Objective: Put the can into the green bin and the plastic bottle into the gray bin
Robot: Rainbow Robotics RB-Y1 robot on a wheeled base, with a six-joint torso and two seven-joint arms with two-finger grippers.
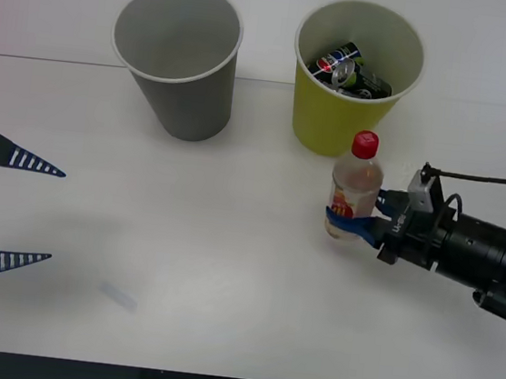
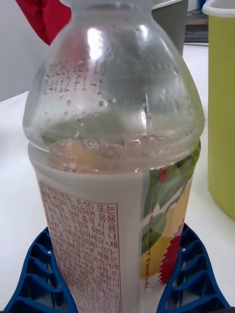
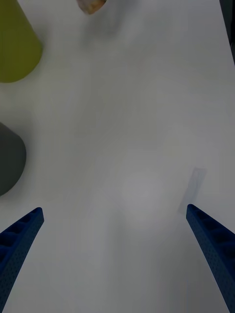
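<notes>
Plastic bottle [image 2: 117,98] clear, glossy; label [image 2: 98,244] probably paper; table [image 1: 226,269] smooth matt white.

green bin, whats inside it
Two dark cans lie inside the green bin, one with its silver top facing up. The bin's wall hides the bottom, so anything beneath the cans cannot be seen.

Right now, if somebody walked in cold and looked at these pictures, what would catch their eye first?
Probably the plastic bottle with its red cap, held upright above the white table just in front of the green bin, with the right gripper closed around its lower body. Next, the two cans lying inside the green bin, beside the gray bin. The left gripper waits open at the table's left side.
</notes>
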